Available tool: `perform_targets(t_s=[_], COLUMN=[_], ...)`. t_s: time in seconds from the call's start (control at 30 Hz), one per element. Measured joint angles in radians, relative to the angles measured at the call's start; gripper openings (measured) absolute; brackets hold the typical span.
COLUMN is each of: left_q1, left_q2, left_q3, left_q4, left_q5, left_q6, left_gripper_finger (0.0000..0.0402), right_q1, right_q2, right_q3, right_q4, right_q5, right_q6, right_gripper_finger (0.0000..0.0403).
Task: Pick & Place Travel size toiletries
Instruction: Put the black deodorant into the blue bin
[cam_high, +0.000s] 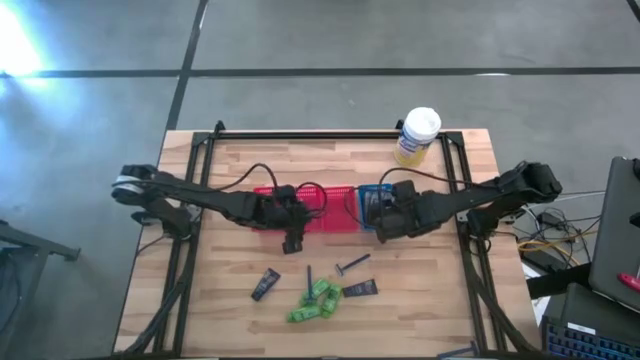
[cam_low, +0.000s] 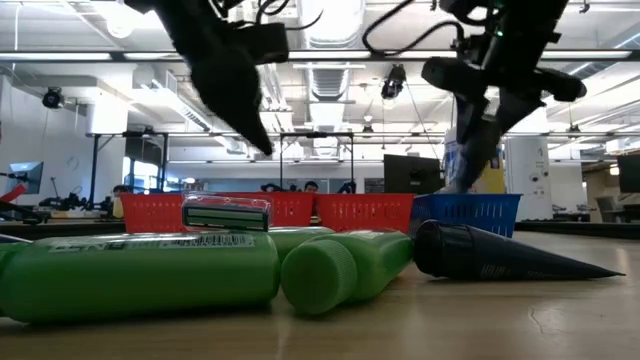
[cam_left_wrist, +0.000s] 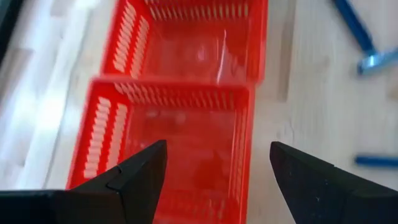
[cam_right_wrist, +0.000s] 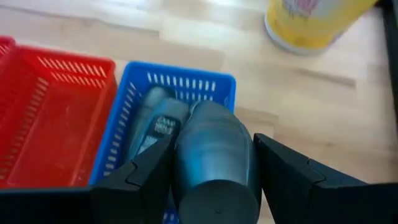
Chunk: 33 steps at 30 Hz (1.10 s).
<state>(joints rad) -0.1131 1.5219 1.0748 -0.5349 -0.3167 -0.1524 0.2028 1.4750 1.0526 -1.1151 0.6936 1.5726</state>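
The left claw (cam_left_wrist: 214, 171) hangs spread wide and empty over the red baskets (cam_high: 318, 208). In front of them, a few green bottles (cam_high: 315, 302), dark tubes (cam_high: 265, 285) and a razor (cam_high: 352, 265) lie loose on the bench (cam_high: 420, 310). The right claw (cam_right_wrist: 214, 168) pinches a dark grey bottle (cam_right_wrist: 214, 158) above the blue basket (cam_right_wrist: 180, 81), which already has grey bottles (cam_right_wrist: 155, 127) in it.

Plastic on pale wood

You see a butcher-block wooden table (cam_high: 230, 320) with a smooth satin finish, red baskets (cam_left_wrist: 180, 124) and a blue basket (cam_right_wrist: 186, 84) of glossy plastic mesh, smooth green bottles (cam_low: 140, 275) with a soft sheen, a matt dark tube (cam_low: 500, 255), and a slick grey bottle (cam_right_wrist: 214, 155).
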Motion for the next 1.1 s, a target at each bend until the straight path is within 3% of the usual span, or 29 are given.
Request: perform_targets(t_s=[0.13, 0.4, 0.63, 0.73, 0.87, 1.1], left_q1=[0.000, 0.000, -0.013, -0.030, -0.050, -0.079], left_q2=[-0.010, -0.034, -0.088, -0.125, -0.184, -0.288], left_q3=[0.000, 0.000, -0.002, -0.018, -0.066, -0.191], left_q4=[-0.073, -0.175, -0.281, -0.287, -0.285, -0.213], left_q5=[0.055, 0.220, 0.247, 0.251, 0.251, 0.247], left_q6=[-0.002, -0.023, -0.073, -0.106, -0.180, -0.320], left_gripper_finger=[0.0288, 0.0288, 0.0289, 0.0289, 0.0289, 0.0288], right_q1=[0.000, 0.000, 0.000, 0.010, 0.042, 0.061], right_q2=[0.000, 0.000, 0.000, -0.003, -0.008, -0.007], right_q3=[-0.031, -0.049, -0.060, -0.060, -0.060, -0.060], right_q4=[0.066, 0.111, 0.109, 0.104, 0.099, 0.098], right_q5=[-0.047, -0.067, -0.067, -0.123, -0.245, -0.257], right_q6=[-0.007, -0.021, -0.041, -0.077, -0.105, -0.065], right_gripper_finger=[0.0208, 0.0285, 0.0336, 0.0348, 0.0340, 0.0257])
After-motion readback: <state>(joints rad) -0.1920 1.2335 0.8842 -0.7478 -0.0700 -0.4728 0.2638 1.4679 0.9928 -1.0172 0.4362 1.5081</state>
